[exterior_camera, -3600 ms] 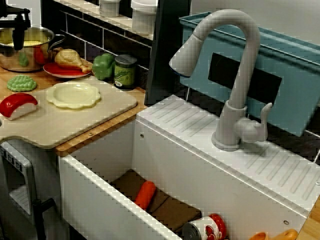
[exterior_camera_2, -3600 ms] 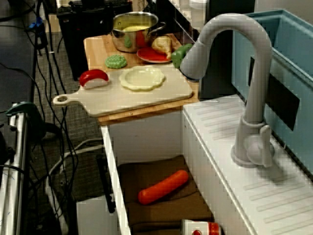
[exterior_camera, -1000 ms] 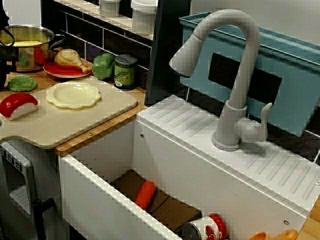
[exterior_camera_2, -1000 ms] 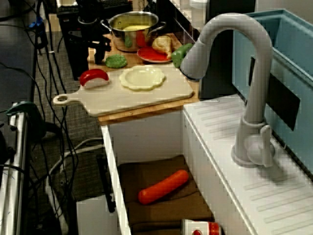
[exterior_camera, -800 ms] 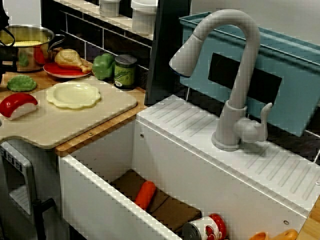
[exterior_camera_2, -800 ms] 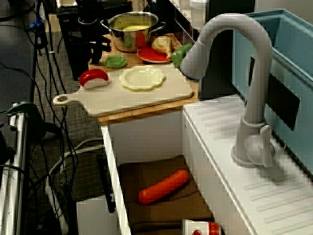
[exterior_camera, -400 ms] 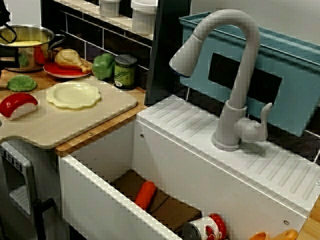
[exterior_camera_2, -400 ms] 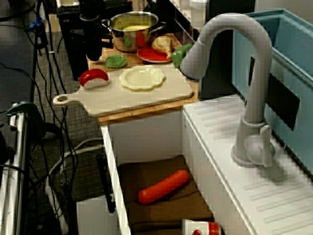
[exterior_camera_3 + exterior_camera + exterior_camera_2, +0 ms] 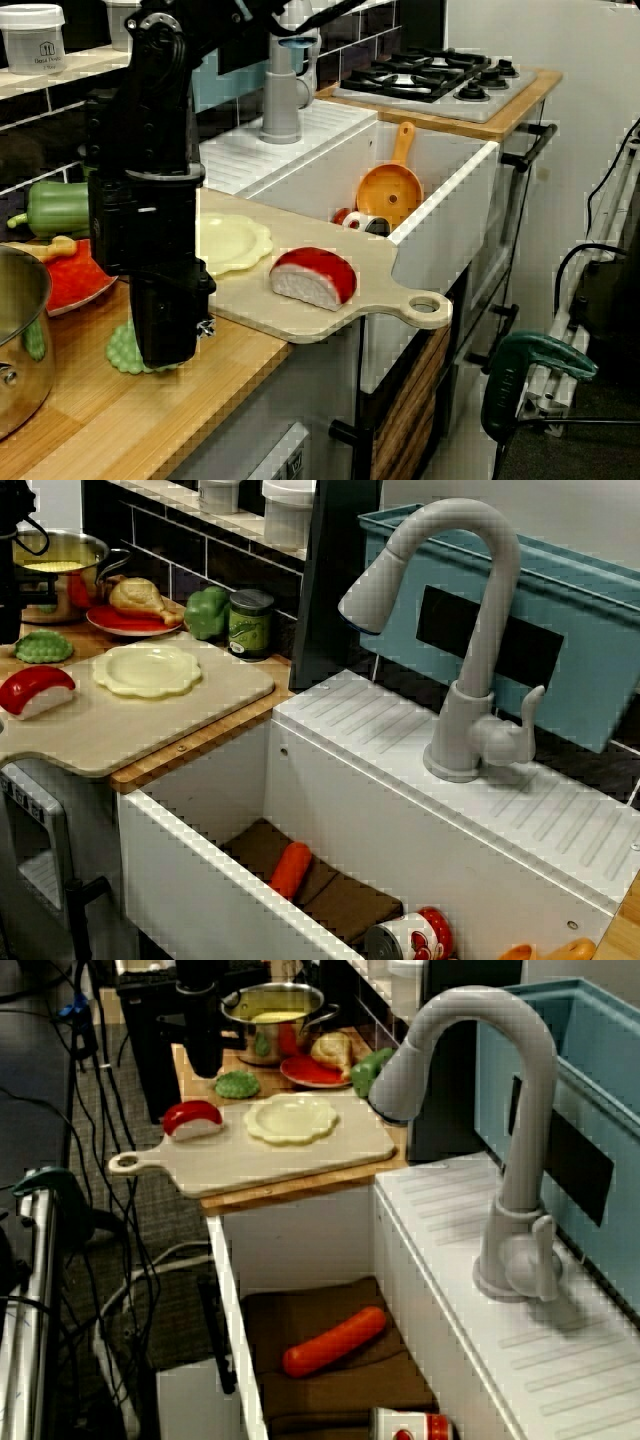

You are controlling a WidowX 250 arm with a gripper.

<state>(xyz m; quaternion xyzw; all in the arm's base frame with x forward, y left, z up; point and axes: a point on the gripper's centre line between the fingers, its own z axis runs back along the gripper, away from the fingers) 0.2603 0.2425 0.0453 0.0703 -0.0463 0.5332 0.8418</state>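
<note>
My black gripper (image 9: 165, 355) hangs low over the wooden counter, right beside a green bumpy toy (image 9: 122, 350), which its body partly hides. In the view down the counter, the gripper (image 9: 207, 1068) stands just left of the green toy (image 9: 237, 1084). In the close sink view only the gripper's edge (image 9: 8, 620) shows, above the green toy (image 9: 40, 647). Its fingers show side-on, so the gap between them is hidden. A red-and-white sushi piece (image 9: 313, 276) and a pale yellow plate (image 9: 232, 243) lie on the cutting board (image 9: 120, 730).
A steel pot (image 9: 55, 570) stands behind the gripper. Near it are a red plate with a drumstick (image 9: 140, 598), a green pepper (image 9: 207, 612) and a can (image 9: 250, 623). The sink (image 9: 200, 870) holds an orange sausage (image 9: 291, 869). The faucet (image 9: 470, 630) rises at its back.
Over the last second the gripper has come down and has shifted a little toward the green toy. Nothing on the counter has moved.
</note>
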